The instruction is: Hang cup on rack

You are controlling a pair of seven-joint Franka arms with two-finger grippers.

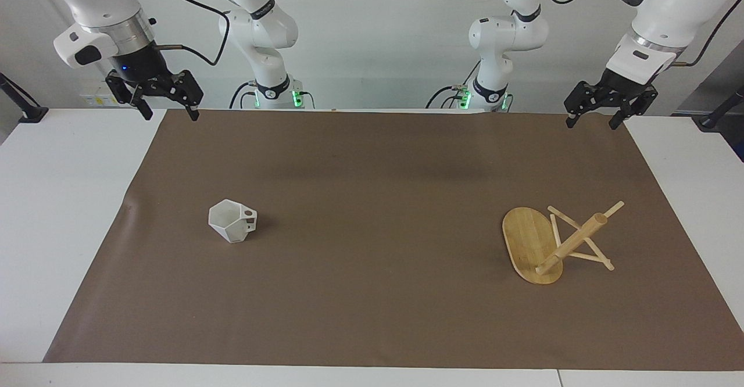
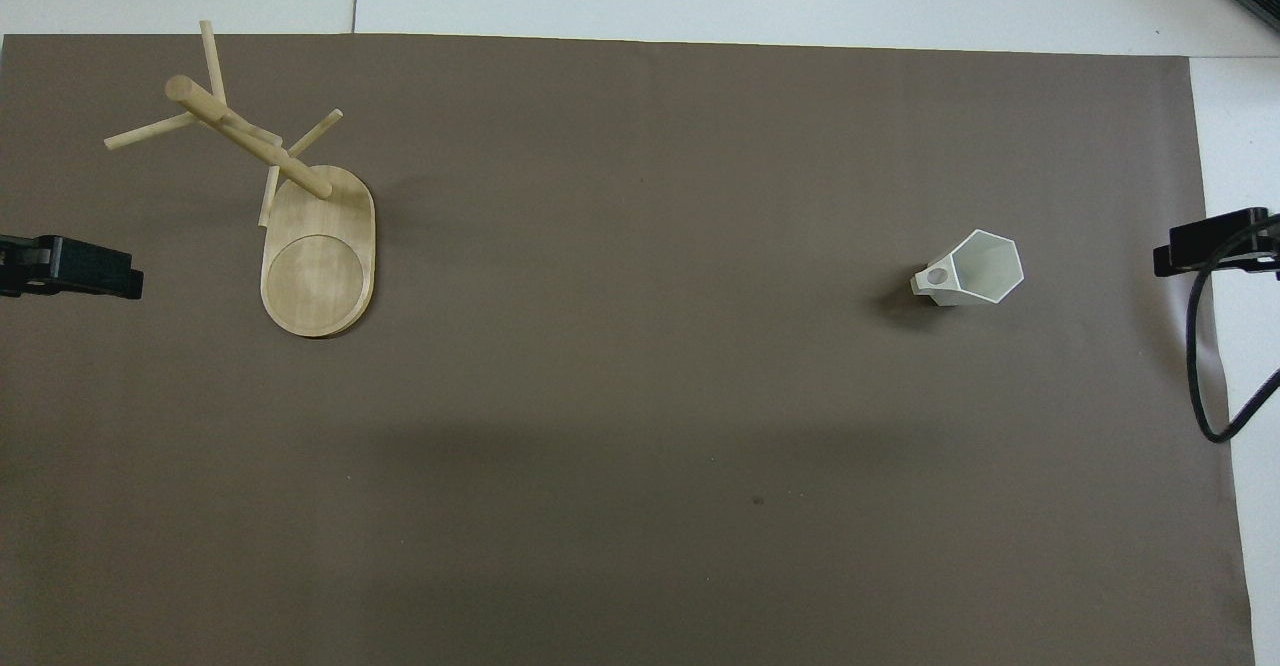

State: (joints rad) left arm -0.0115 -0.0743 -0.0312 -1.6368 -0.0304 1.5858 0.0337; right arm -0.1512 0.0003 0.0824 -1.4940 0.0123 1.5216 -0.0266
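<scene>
A small white faceted cup (image 1: 232, 220) (image 2: 971, 270) stood upright on a brown mat (image 1: 372, 201) (image 2: 640, 396), toward the right arm's end of the table, its handle turned toward the middle. Well apart from it, toward the left arm's end, a bamboo rack (image 1: 558, 242) (image 2: 290, 206) stood on its oval base. The right gripper (image 1: 165, 111) hung high over its own end of the table, fingers spread. The left gripper (image 1: 593, 121) hung high over the other end, fingers also spread. Both arms waited.
</scene>
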